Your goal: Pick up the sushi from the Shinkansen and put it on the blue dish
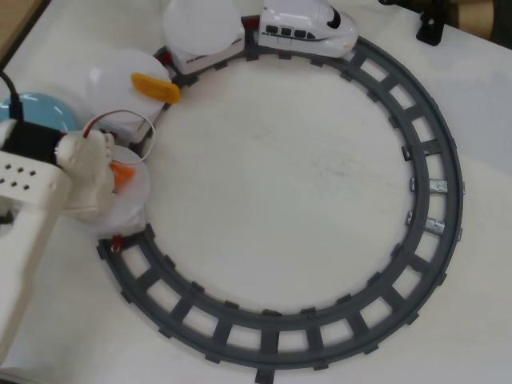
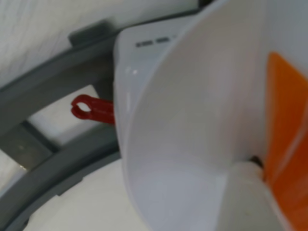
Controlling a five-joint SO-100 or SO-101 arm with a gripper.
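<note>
Overhead, the white arm reaches in from the lower left, and its pincer is down over the last white plate of the train, right on top of an orange sushi piece lying there. Only a sliver of that piece peeks out beside the arm's white head, so whether the pincer is spread or pinching the piece I cannot tell from here. The wrist view is pressed in close: the plate's white curve fills the picture, the orange sushi piece runs down the right edge, and a white finger sits at the bottom touching or almost touching it; the other finger is out of sight. A red coupling hook pokes out from the car's end over the grey track. Back overhead, the next plate up carries a second sushi piece, orange-yellow, lying near its right rim. Beyond that, a third plate at the top looks bare, and the Shinkansen noses off to the right along the grey ring of track. The blue dish sits at the left edge on the white surface, partly hidden behind the arm, just outside the track.
</note>
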